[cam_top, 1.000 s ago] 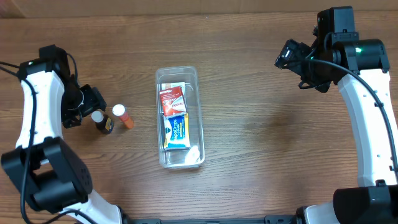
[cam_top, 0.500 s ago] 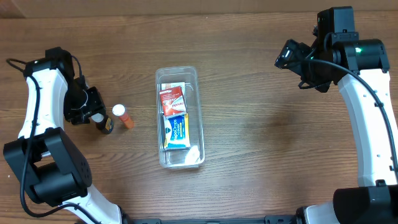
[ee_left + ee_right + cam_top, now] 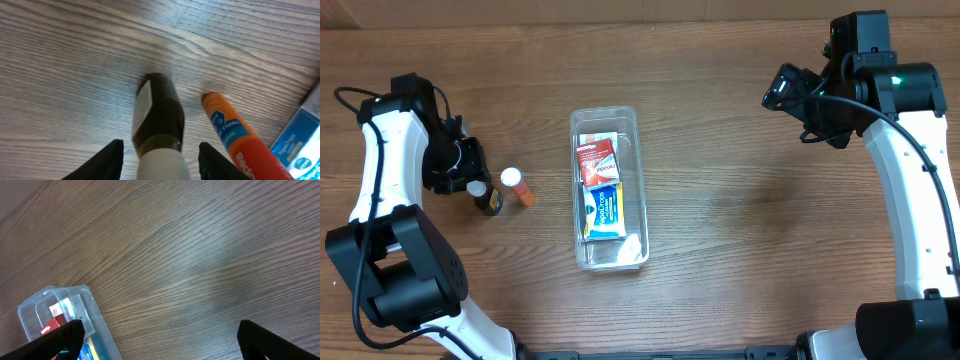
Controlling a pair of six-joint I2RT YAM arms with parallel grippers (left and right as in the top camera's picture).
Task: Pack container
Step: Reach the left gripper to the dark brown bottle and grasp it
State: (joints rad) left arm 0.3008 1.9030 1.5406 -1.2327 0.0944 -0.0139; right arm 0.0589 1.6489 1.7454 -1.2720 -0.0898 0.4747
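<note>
The container [image 3: 605,112], a clear plastic bin, stands at the table's middle with a red box [image 3: 596,160] and a blue box [image 3: 605,210] inside; it also shows in the right wrist view [image 3: 95,310]. A dark bottle [image 3: 487,202] with a white cap stands left of it. In the left wrist view the bottle [image 3: 157,115] is between my fingers. My left gripper [image 3: 470,182] [image 3: 160,150] is open, with a gap on each side of the cap. An orange tube [image 3: 520,188] [image 3: 232,132] stands just right of the bottle. My right gripper [image 3: 788,92] [image 3: 160,340] is open and empty, at the far right.
The blue box shows through the container wall at the lower right of the left wrist view [image 3: 300,142]. Bare wooden table lies between the container and the right arm.
The left arm has shifted slightly to the right and settled with its fingers around the dark bottle's cap. The bottle, tube and right arm have not moved.
</note>
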